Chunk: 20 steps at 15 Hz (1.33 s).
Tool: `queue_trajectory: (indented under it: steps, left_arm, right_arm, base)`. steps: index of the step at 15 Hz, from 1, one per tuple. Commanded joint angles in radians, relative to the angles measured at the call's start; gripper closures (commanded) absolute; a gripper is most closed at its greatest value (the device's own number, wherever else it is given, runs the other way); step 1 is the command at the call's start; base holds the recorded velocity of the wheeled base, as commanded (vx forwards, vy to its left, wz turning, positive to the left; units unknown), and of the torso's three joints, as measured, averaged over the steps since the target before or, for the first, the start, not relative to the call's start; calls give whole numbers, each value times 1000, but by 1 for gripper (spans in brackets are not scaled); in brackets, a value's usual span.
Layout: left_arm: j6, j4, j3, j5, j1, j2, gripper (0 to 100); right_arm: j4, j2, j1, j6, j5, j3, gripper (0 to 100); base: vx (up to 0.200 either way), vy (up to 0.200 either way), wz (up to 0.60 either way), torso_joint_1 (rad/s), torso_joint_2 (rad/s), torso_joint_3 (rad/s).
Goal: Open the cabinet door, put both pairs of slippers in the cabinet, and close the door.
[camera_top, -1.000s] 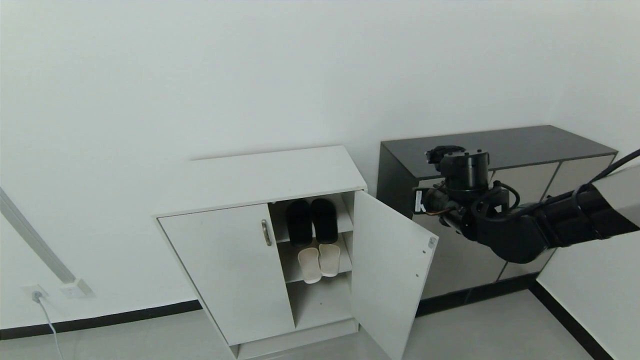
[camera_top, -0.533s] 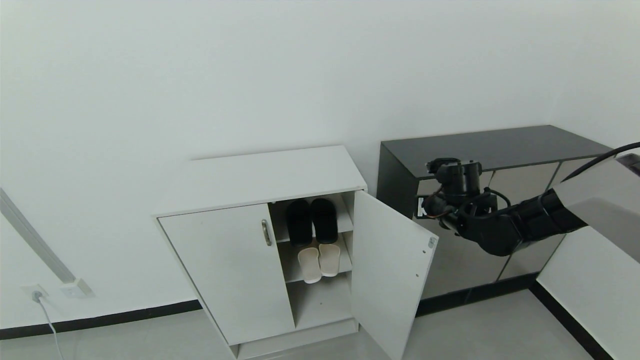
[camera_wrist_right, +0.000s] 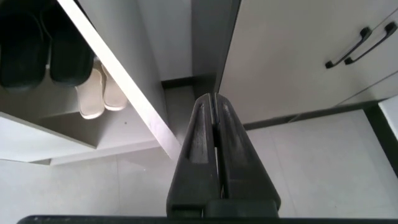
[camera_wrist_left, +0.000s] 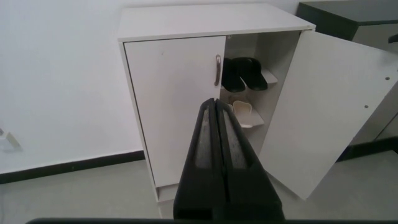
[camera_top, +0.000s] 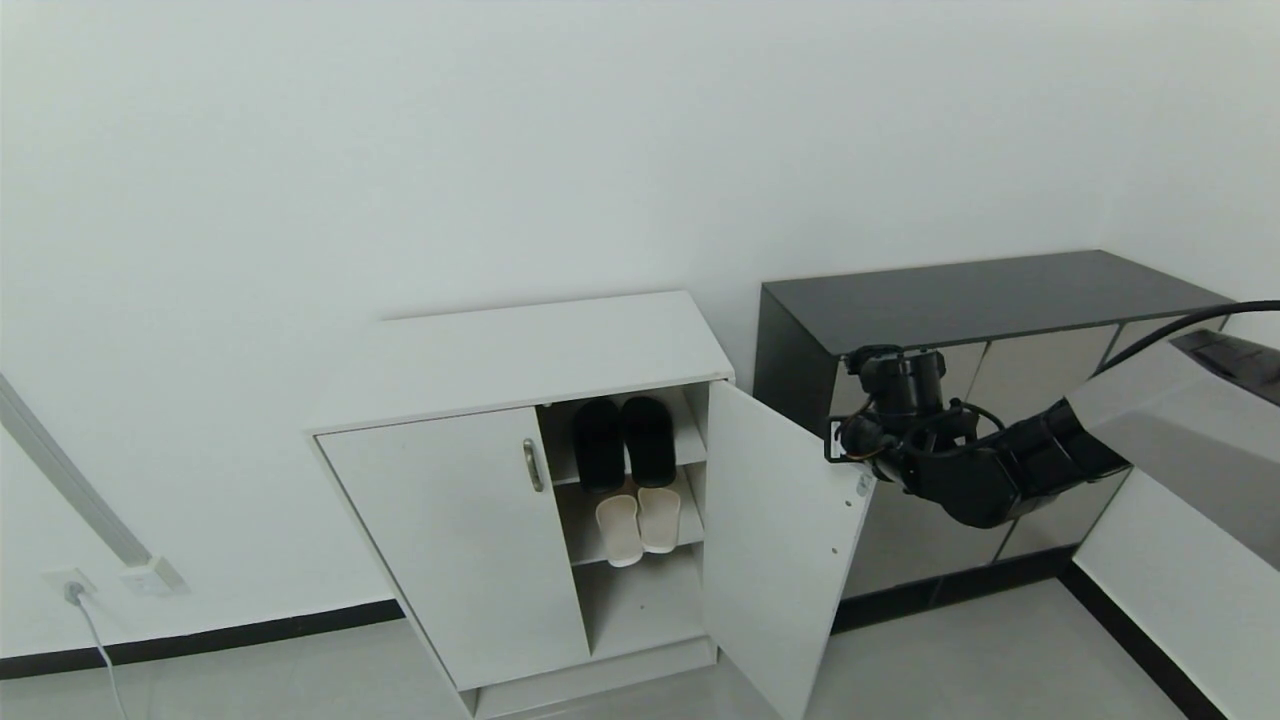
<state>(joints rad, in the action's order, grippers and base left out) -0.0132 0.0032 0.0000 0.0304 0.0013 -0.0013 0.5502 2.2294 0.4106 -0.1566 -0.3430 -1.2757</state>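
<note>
**Both pincers clenched, door standing open, slippers on the shelves**

I am holding my right pincer (camera_wrist_right: pixel 215 99) clenched, its two fingers pressed flat together with nothing between them. It is hanging just beside the free edge of the right door (camera_top: pixel 775 540), near that door's upper outer corner. I cannot tell whether it is touching the panel. My right arm is stretching in across the front of the dark cabinet (camera_top: pixel 990 290), which is standing just to the right of the white cabinet (camera_top: pixel 520 350).

I am holding my left pincer (camera_wrist_left: pixel 215 102) clenched too, and empty. It is hanging well back from the white cabinet, pointing at its front.

The right door is swinging wide, so the shelves are showing. The left door (camera_top: pixel 460 540) is sitting closed, with its handle (camera_top: pixel 532 465) at the inner edge.

Both pairs are lying inside the white cabinet. The black slippers (camera_top: pixel 622 440) are resting side by side on the top shelf. The white slippers (camera_top: pixel 638 522) are resting side by side on the shelf just below, their ends reaching a little past its front edge.

The white cabinet is standing on the floor (camera_top: pixel 960 660), backing against the wall (camera_top: pixel 500 150).
</note>
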Motion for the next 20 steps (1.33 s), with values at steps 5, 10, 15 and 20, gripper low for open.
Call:
queue_trajectory:
  steps: [5, 10, 15, 20]
  left_arm:
    - [-1, 0, 0, 0, 0, 1, 100]
    - [-1, 0, 0, 0, 0, 1, 100]
    - [-2, 0, 0, 0, 0, 1, 100]
    - [-2, 0, 0, 0, 0, 1, 100]
  right_arm:
    - [0, 16, 11, 0, -2, 18, 100]
    - [2, -14, 56, -1, -2, 59, 100]
    - [4, -56, 168, -34, -4, 125, 100]
    - [4, -66, 281, -67, -4, 142, 100]
  base:
    - [0, 0, 0, 0, 0, 0]
    - [0, 0, 0, 0, 0, 0]
    - [0, 0, 0, 0, 0, 0]
    - [0, 0, 0, 0, 0, 0]
